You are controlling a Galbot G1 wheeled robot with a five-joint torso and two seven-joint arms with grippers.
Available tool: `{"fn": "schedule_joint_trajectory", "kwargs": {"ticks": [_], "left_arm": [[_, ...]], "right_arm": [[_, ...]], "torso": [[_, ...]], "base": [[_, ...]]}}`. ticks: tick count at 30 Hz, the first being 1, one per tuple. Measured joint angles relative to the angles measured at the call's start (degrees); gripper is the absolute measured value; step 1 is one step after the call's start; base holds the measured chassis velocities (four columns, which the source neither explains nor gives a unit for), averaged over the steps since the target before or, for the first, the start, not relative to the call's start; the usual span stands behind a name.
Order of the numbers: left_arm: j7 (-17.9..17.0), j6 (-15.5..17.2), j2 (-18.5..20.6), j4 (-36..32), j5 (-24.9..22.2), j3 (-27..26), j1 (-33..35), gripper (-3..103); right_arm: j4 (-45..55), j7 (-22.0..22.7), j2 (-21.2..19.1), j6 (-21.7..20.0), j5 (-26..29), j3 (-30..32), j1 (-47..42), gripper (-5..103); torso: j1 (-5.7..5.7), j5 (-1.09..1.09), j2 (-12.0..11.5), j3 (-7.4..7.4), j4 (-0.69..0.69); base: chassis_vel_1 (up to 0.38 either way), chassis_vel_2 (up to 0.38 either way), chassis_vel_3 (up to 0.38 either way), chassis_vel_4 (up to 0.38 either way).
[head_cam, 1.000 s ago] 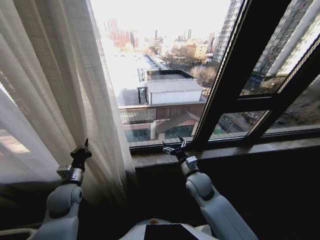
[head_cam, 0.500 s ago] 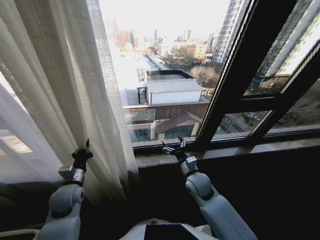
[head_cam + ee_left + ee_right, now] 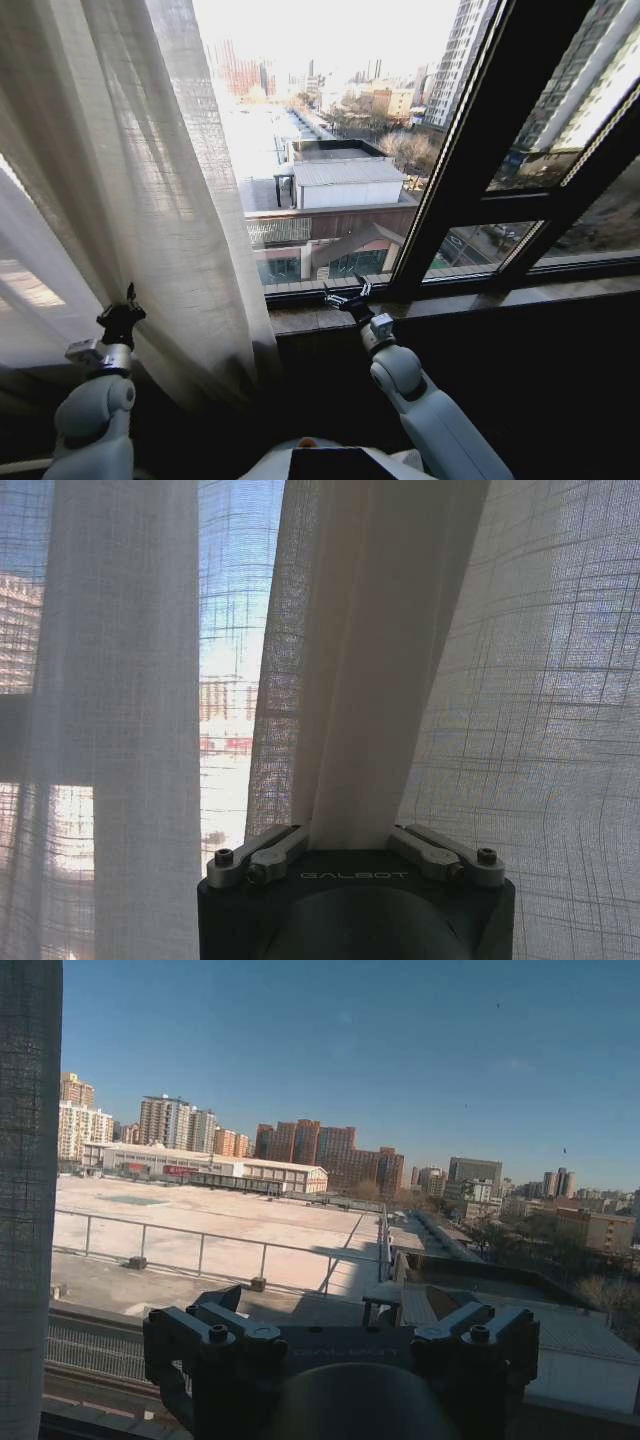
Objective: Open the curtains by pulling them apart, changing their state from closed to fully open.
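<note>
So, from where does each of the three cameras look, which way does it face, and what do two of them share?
Head view: sits high, faces forward and down at the window; shows the left gripper at the curtain, and the right gripper over the sill.
Left wrist view: sits on the left arm, faces into the curtain; the left gripper is shut on a fold.
Right wrist view: sits on the right arm, faces out over the rooftops; shows the right gripper, open.
Shared: all three views see the curtain, at one edge in the right wrist view.
</note>
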Motion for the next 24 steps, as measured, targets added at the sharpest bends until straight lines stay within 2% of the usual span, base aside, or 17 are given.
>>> {"fn": "schedule_joint_trajectory", "kwargs": {"ticks": [7, 12, 17, 21, 22, 24], "left_arm": [[0.0, -0.9, 3.5, 5.7, -4.3, -7.2, 0.3, 0], [-1.2, -1.5, 5.4, 10.0, -5.0, -11.0, 0.2, 0], [-2.3, -1.5, 6.3, 11.9, -5.0, -12.6, -0.3, 0], [-7.2, -1.3, 7.0, 12.9, -3.8, -12.9, -1.6, 0], [-7.2, -1.3, 7.0, 12.9, -3.8, -12.9, -1.6, 0], [-10.2, -0.6, 6.9, 12.7, -2.2, -12.2, -2.2, 0]], "right_arm": [[-0.6, 0.0, 0.5, 0.0, -0.1, -0.6, 0.2, 100], [-1.2, -0.1, 0.8, 0.1, -0.2, -0.7, 0.1, 100], [-1.7, -0.1, 0.8, 0.1, -0.3, -0.7, 0.3, 100], [-2.4, -0.2, 1.1, 0.2, -0.3, -1.0, 0.6, 100], [-2.4, -0.2, 1.1, 0.2, -0.3, -1.0, 0.6, 100], [-2.6, -0.2, 1.2, 0.2, -0.3, -1.1, 0.8, 100]], "torso": [[0.0, 0.01, 0.0, 0.0, 0.01], [0.0, 0.01, 0.0, 0.0, 0.01], [0.0, 0.0, 0.0, 0.0, 0.01], [0.01, -0.01, 0.0, 0.0, 0.01], [0.01, -0.01, 0.0, 0.0, 0.01], [0.01, 0.0, 0.0, 0.0, 0.0]], "base": [[0.0, 0.0, 0.0, 0.0], [0.0, 0.0, 0.0, 0.0], [0.0, 0.0, 0.0, 0.0], [0.0, 0.0, 0.0, 0.0], [0.0, 0.0, 0.0, 0.0], [0.0, 0.0, 0.0, 0.0]]}}
